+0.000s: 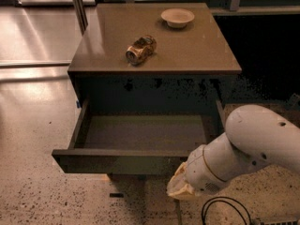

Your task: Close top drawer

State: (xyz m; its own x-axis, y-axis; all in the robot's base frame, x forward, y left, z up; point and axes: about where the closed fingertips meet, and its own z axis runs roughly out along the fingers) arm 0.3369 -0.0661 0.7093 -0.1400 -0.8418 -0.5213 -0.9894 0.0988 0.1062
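Observation:
The drawer [117, 162] of the brown cabinet [93, 68] stands pulled far out. Its dark front faces me, and its grey-brown inner floor [140, 132] is bare. My white arm [253, 144] comes in from the right. My gripper [178, 187], a cream-coloured end, is low in front of the right end of the drawer front, at or just below its lower edge. I cannot tell whether it touches the front. No lower drawers can be seen below the open drawer.
On the cabinet top lie a crushed gold can [140, 49] on its side and a small pale bowl [177, 17] at the back. A black cable [220, 210] loops on the speckled floor below my arm. A metal post [77, 6] stands at the back left.

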